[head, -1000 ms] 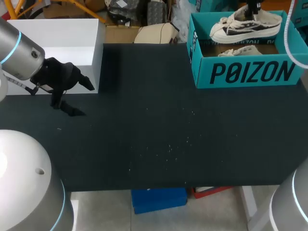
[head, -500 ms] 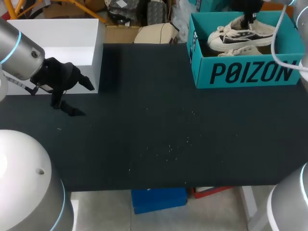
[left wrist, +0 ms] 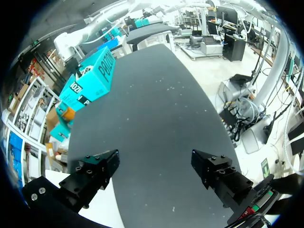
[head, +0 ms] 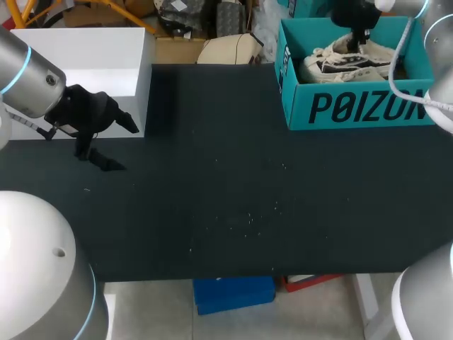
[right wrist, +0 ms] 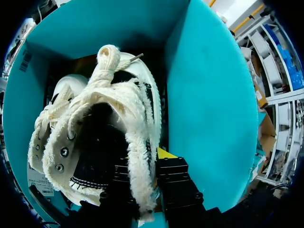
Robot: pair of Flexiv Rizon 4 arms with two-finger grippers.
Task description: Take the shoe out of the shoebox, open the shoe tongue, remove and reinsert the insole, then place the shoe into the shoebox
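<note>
Shoe (head: 341, 64) along shoebox (head: 354, 108) length, toe leftward, right fingers (right wrist: 165, 153) pinching collar

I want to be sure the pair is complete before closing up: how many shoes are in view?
2. The held shoe sits low inside the teal shoebox, clamped by the right gripper. The second shoe lies beneath it in the same box, mostly hidden.

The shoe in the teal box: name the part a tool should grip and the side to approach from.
Grip the frayed side wall of the shoe by its opening, from above: the box walls block the sides, and that thin upright edge suits a pinch, as the right tool holds it.
</note>
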